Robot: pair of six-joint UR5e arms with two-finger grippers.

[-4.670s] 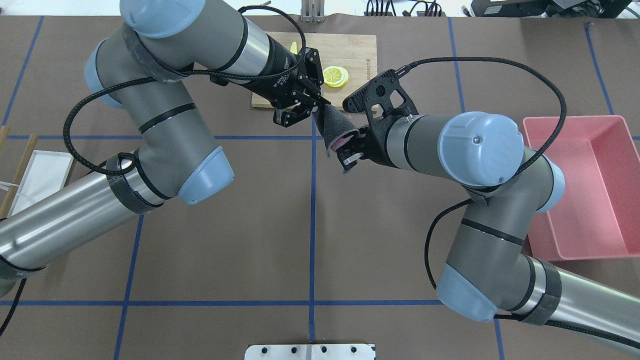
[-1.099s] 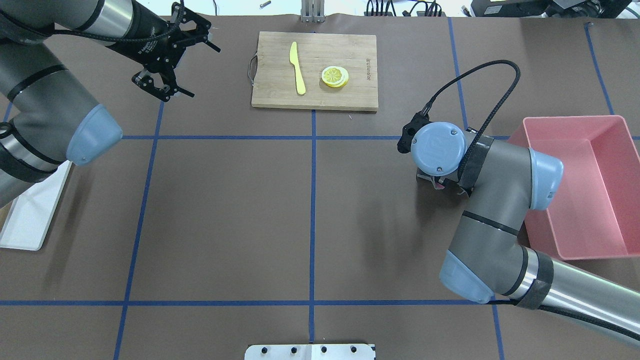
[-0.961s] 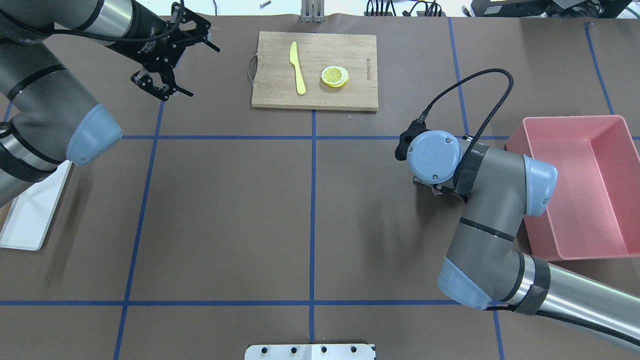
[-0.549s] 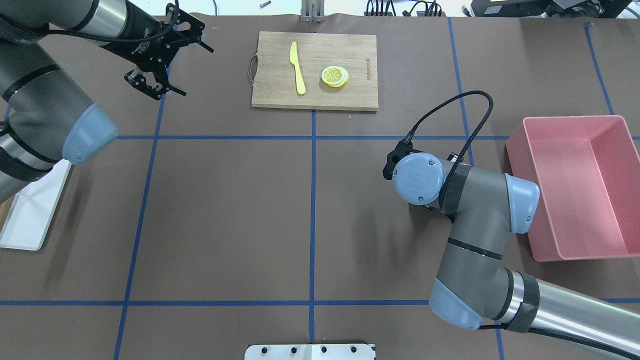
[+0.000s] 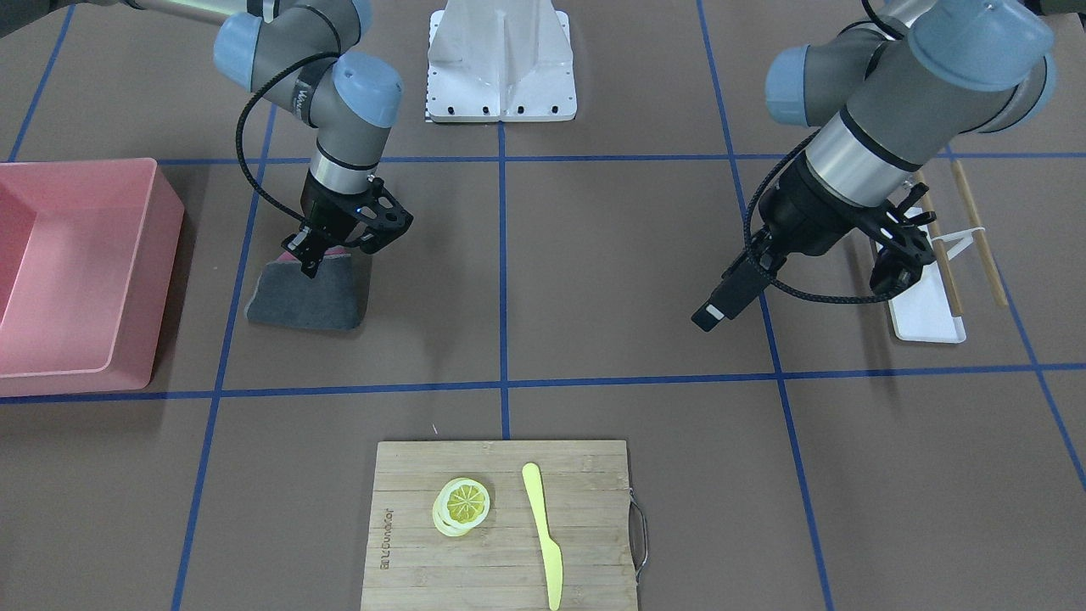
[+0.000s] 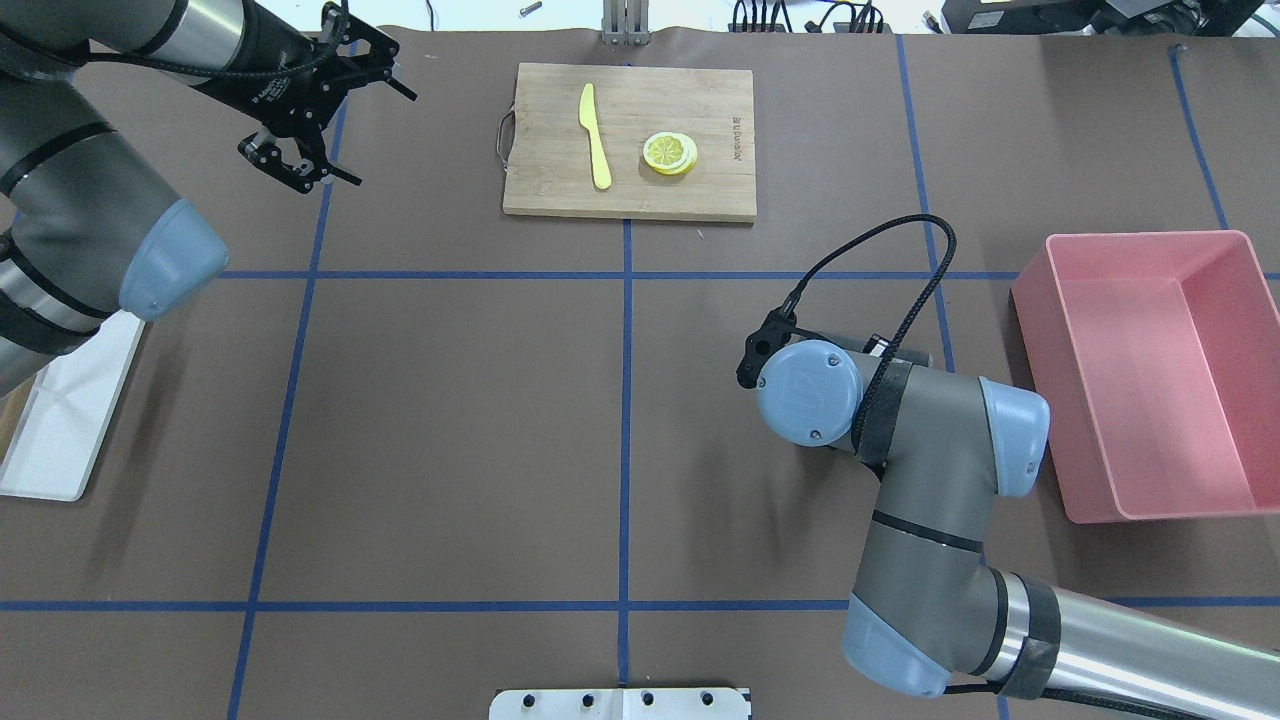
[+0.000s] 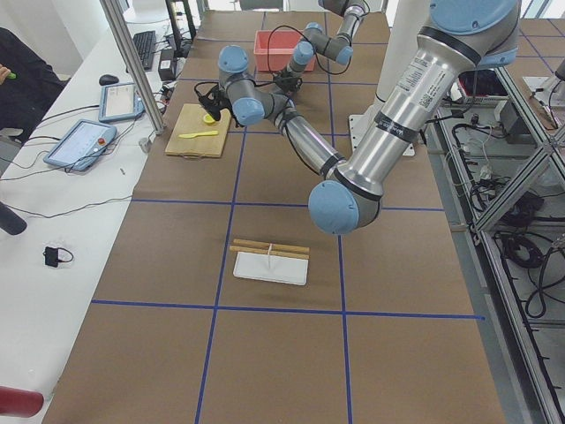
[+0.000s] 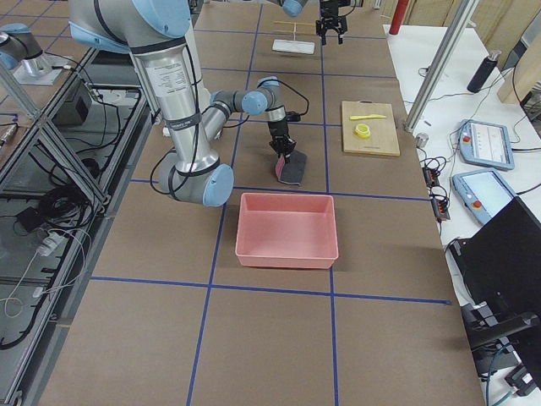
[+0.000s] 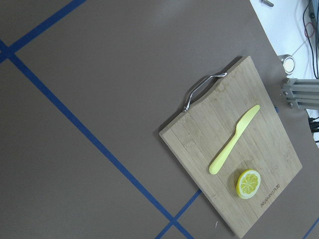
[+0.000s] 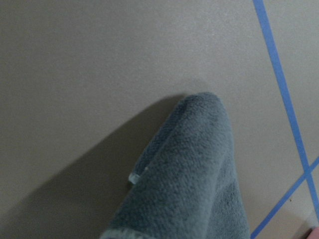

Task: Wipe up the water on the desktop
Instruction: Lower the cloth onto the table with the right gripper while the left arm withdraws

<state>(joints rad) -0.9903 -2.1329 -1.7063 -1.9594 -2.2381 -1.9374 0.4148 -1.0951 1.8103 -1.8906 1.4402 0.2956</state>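
Note:
The desktop [image 6: 450,400] is a matte brown surface with a grid of blue tape; I see no water on it. My right gripper [image 5: 307,255] is shut on the upper edge of a grey cloth [image 5: 305,297] with a pink underside. The cloth rests on the desktop near the pink bin. The cloth shows in the lower middle of the right wrist view [image 10: 194,174]. In the overhead view the right wrist hides both gripper and cloth. My left gripper [image 6: 370,135] is open and empty, raised over the far left of the desktop.
A bamboo cutting board [image 6: 560,180] with a yellow knife [image 6: 595,135] and a lemon slice [image 6: 670,152] lies at the far middle. A pink bin [image 6: 1040,300] stands at the right. A white tray [image 6: 60,420] with chopsticks lies at the left edge.
4.7 s ago both grippers held the cloth near the board. Since then the left gripper has let go and drawn back far left. Over the last second the right arm has dragged the cloth leftward and nearer.

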